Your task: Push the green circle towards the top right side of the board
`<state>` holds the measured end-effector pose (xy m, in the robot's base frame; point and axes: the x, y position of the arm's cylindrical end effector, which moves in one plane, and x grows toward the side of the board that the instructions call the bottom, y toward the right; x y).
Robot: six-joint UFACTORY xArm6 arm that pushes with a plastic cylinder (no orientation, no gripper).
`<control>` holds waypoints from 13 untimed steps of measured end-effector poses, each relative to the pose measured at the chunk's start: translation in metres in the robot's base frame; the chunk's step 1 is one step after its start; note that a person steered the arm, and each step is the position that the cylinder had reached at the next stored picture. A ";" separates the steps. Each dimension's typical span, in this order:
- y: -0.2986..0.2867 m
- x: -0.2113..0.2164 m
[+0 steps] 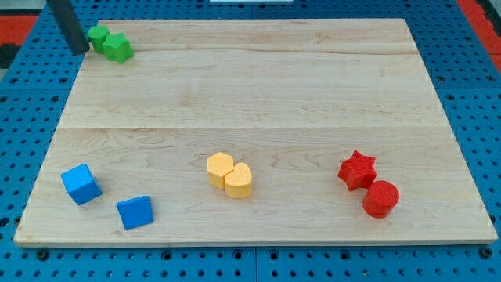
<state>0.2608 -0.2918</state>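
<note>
The green circle (98, 34) sits at the board's top left corner, touching a green star (119, 48) just to its lower right. My tip (79, 52) is the lower end of a dark rod that comes in from the view's top left. It stands just left of the green circle, close to it or touching it; I cannot tell which.
A wooden board (258, 94) lies on a blue pegboard surface. Two yellow blocks (229, 174) touch each other at the bottom middle. A red star (357, 169) and red cylinder (380, 198) are at the bottom right. A blue cube (81, 184) and blue block (135, 211) are at the bottom left.
</note>
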 end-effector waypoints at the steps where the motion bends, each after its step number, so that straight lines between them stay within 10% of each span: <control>1: 0.000 -0.011; 4: 0.021 -0.040; 7: 0.233 -0.016; 13: 0.312 -0.001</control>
<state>0.2602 0.0204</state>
